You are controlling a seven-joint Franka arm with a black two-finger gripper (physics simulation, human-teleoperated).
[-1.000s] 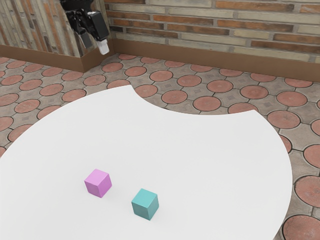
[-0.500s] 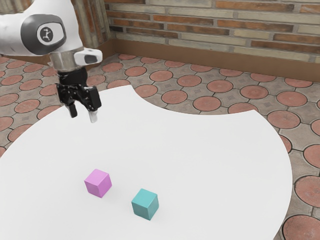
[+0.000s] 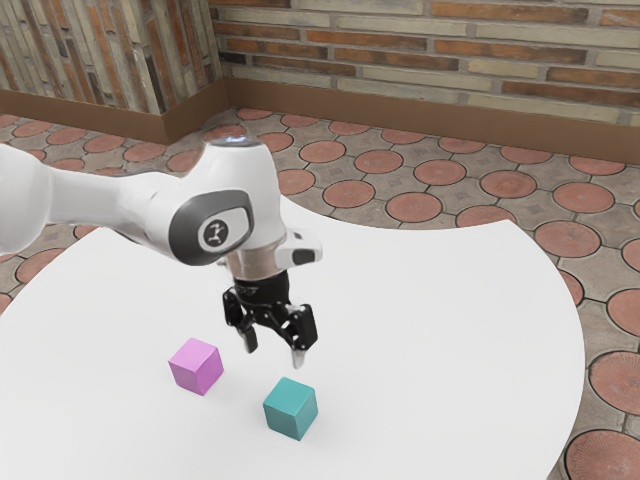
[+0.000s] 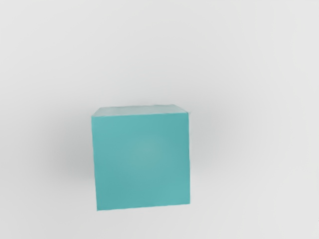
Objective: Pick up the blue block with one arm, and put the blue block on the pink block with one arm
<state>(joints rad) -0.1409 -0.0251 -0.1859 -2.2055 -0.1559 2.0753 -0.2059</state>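
Jaws apart, blue block (image 3: 290, 408) below, sides free

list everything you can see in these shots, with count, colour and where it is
blue block: one, teal-blue, on the table near its front edge, to the exterior view's right of the pink block and apart from it
pink block: one, pink, on the table, to the exterior view's left of the blue block
table: one, white, rounded, with a curved notch in its far edge
floor: reddish-brown round tiles, around the table
wall: brown brick, behind the floor
arm: one, white, coming in from the exterior view's left
claw: one, black, open, above the table just over the blue block, holding nothing
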